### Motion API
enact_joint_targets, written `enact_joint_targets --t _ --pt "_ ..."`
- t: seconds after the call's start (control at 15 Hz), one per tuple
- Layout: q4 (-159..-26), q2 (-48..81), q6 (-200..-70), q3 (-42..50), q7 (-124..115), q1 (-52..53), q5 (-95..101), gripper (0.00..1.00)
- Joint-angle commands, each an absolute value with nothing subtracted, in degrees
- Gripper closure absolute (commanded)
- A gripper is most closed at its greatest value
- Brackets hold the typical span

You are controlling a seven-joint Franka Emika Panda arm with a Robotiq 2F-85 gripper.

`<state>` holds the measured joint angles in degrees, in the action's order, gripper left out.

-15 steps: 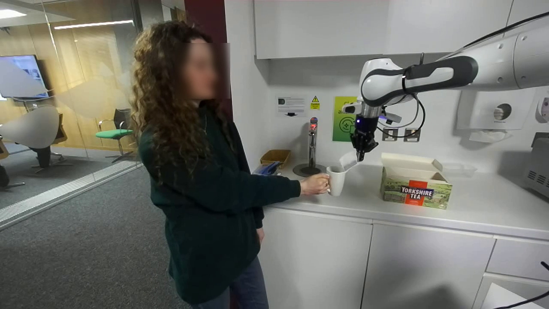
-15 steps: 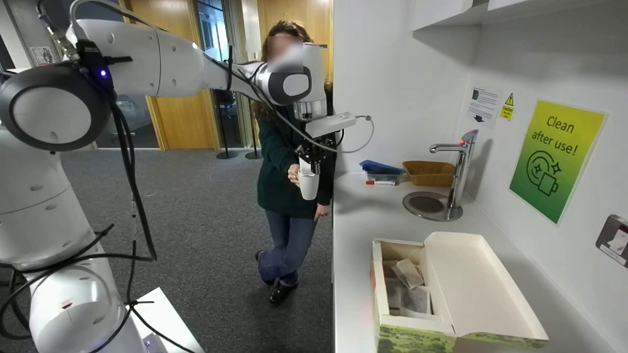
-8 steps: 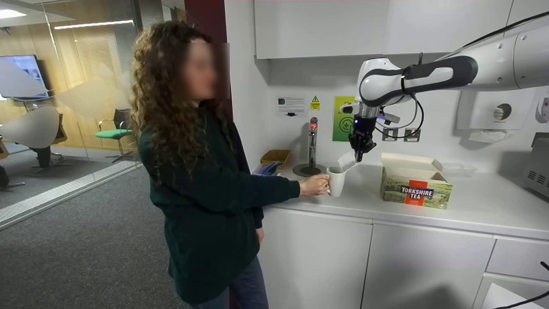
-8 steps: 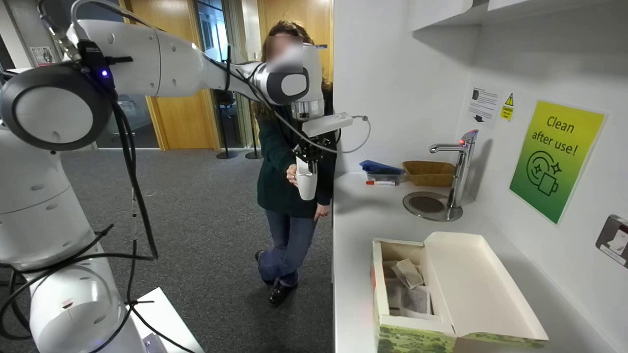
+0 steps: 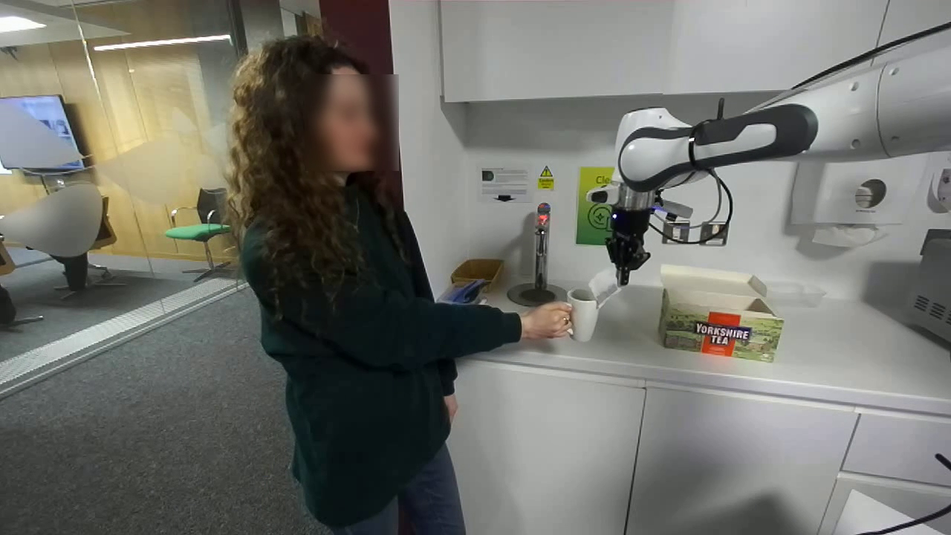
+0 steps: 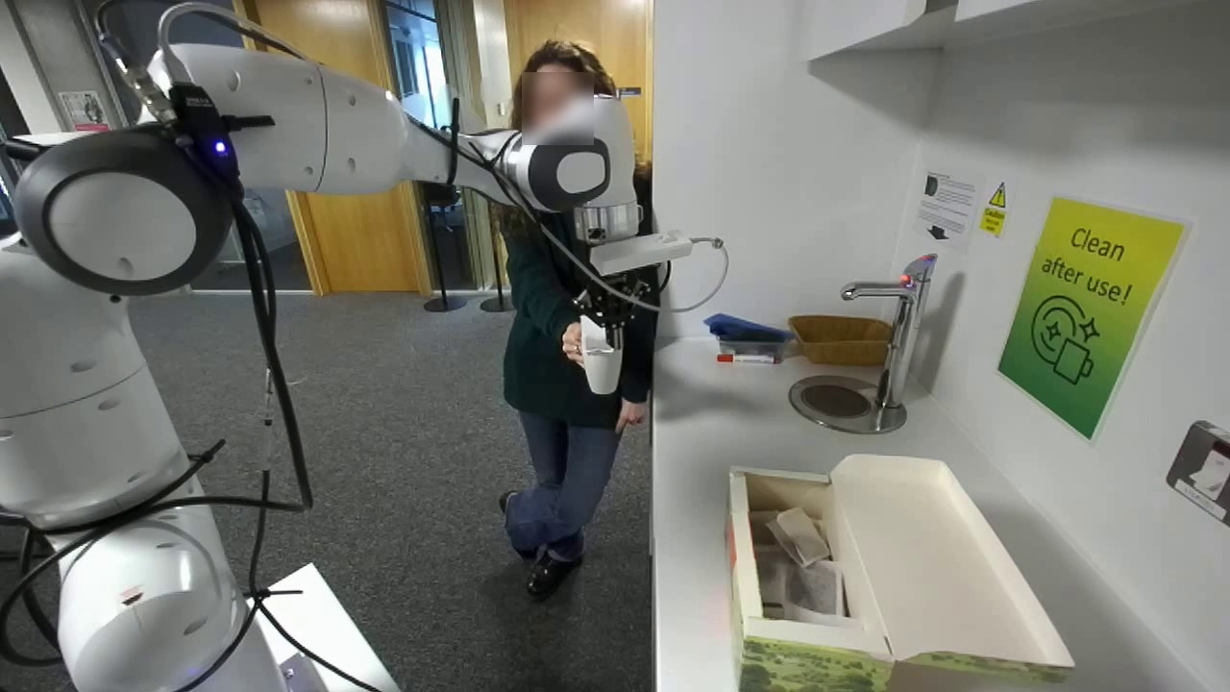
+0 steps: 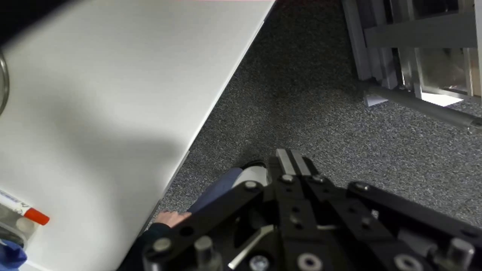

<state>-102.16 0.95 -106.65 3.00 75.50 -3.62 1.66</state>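
The fingers (image 7: 285,162) pinch a tea bag (image 5: 605,283) at the mouth of a mug (image 5: 585,319), which a hand (image 5: 546,321) grips off the front edge of the desk (image 6: 697,500) — carpet (image 7: 320,124) lies below. An open box (image 5: 752,346) reading "YORKSHIRE TEA" stands back from that edge, a strip of desk between — and above the back edge a poster (image 6: 1093,312) says "Clean after use!"

White tea bag (image 5: 605,283) and mug (image 5: 584,318), black claw (image 7: 292,162), red-banded green box (image 5: 754,342), grey-flecked carpet (image 5: 134,446)
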Motion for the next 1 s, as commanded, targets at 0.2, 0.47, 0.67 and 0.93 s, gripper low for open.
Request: enact_joint_targets --t 0.2,0.47,0.67,0.93 --pt "-100.7 0.4 -106.3 3.0 70.3 -3.5 2.9 1.00" --pt "-98.9 -0.2 -105.4 2.9 69.6 -3.4 2.5 1.00" --pt "-97.5 0.5 -105.3 3.0 68.8 -3.4 2.5 1.00" --pt "-97.9 0.2 -106.9 2.9 66.5 -3.3 3.5 1.00"
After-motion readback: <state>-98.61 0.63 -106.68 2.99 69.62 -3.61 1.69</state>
